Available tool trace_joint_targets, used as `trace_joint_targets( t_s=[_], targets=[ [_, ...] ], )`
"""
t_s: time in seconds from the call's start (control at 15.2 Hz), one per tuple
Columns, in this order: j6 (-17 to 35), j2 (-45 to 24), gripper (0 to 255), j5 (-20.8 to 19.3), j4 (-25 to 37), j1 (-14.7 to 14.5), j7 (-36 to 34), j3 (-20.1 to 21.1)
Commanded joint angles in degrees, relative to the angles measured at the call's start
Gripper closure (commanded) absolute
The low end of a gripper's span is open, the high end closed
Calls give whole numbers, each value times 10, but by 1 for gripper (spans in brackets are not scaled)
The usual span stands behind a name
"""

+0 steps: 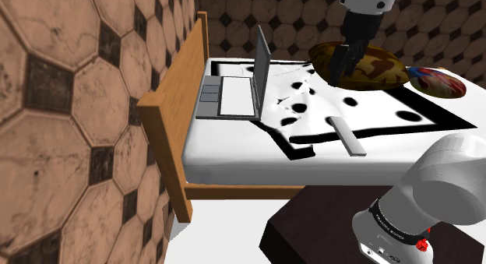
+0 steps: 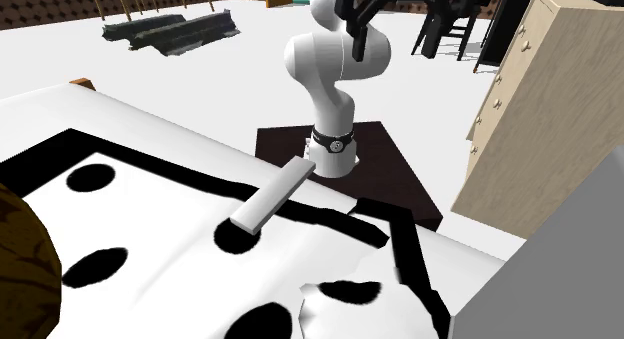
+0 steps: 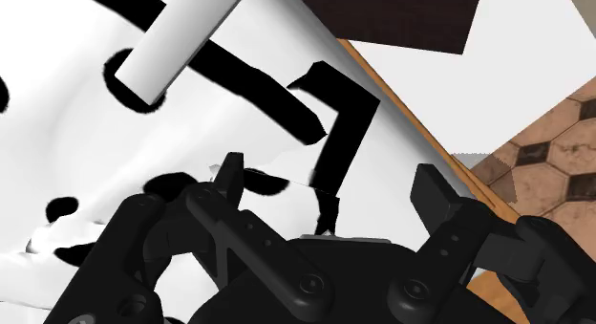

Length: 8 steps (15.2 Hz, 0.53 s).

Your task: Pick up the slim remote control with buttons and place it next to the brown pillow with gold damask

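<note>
Tool [image 3: 332, 179] is spread wide, pinching nothing. Remote [image 1: 346, 135] just lies on the white, black-blotched bed [image 1: 234, 157], brown tiled wall [image 1: 62, 130] alongside.

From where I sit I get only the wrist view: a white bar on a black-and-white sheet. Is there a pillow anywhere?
Observer: Yes. In the shoulder view a brown pillow lies at the far side of the bed, and the gripper overlaps it in that picture.
Operator: Is anything else on the bed?
Observer: An open laptop sits toward that view's left, well apart from your white bar, the remote.
Operator: And away from the bed?
Observer: The second exterior view shows a light wooden dresser at its right.
</note>
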<state>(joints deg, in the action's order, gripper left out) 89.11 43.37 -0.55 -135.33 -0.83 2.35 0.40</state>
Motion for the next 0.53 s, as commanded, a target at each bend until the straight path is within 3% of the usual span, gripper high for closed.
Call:
trace_joint_targets(
  t_s=[0.0, 0.46],
  targets=[
    [0, 0, 0, 0, 0, 0, 0, 0],
    [108, 25, 0, -31, -122, 55, -27, -39]
  ],
)
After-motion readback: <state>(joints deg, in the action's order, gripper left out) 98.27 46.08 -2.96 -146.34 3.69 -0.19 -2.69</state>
